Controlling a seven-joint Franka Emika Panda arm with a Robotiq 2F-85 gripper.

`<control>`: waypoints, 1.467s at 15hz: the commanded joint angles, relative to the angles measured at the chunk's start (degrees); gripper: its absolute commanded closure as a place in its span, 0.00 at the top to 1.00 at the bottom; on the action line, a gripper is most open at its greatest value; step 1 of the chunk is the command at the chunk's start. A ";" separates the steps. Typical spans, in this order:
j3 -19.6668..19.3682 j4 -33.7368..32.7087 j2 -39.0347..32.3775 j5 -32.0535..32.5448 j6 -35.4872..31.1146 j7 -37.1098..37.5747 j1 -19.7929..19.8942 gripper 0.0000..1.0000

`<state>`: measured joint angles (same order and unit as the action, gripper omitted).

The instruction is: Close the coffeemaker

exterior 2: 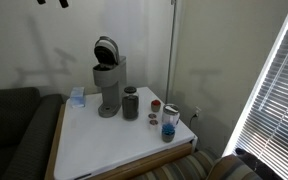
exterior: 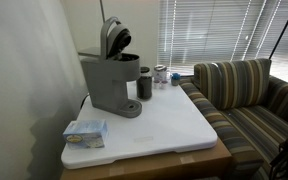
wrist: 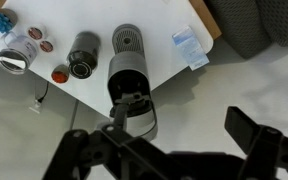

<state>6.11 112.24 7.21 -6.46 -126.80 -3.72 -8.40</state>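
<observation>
The grey coffeemaker (exterior: 112,78) stands at the back of the white tabletop (exterior: 174,125), against the wall. Its rounded lid (exterior: 114,38) is tipped up and open, with the dark inside showing. It shows in both exterior views, and in one it stands near the wall (exterior 2: 108,82). In the wrist view I see it from above (wrist: 131,85), with the open top toward me. My gripper (wrist: 172,140) is open and empty, high above the coffeemaker, its fingers spread wide. The arm is not seen in the exterior views, apart from dark bits at the top edge.
A dark cylindrical cup (exterior 2: 131,103) stands beside the coffeemaker. Small jars and cups (exterior 2: 170,120) sit toward the table corner. A blue and white packet (exterior: 84,132) lies on the table's other side. A striped couch (exterior: 254,100) and window blinds border the table.
</observation>
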 commanded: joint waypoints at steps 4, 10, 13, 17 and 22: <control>0.50 -9.20 -10.32 0.53 2.26 -0.28 0.46 1.00; 0.54 -14.86 -15.38 0.86 4.28 -1.59 0.63 1.00; 0.34 -19.53 -18.36 1.12 6.76 -2.94 0.99 1.00; 0.27 -26.27 -22.69 1.58 9.28 -5.72 1.40 1.00; 0.51 -37.15 -30.12 2.41 15.40 -8.77 1.57 1.00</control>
<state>6.07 83.44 -17.28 -5.27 -116.45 -9.94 -7.49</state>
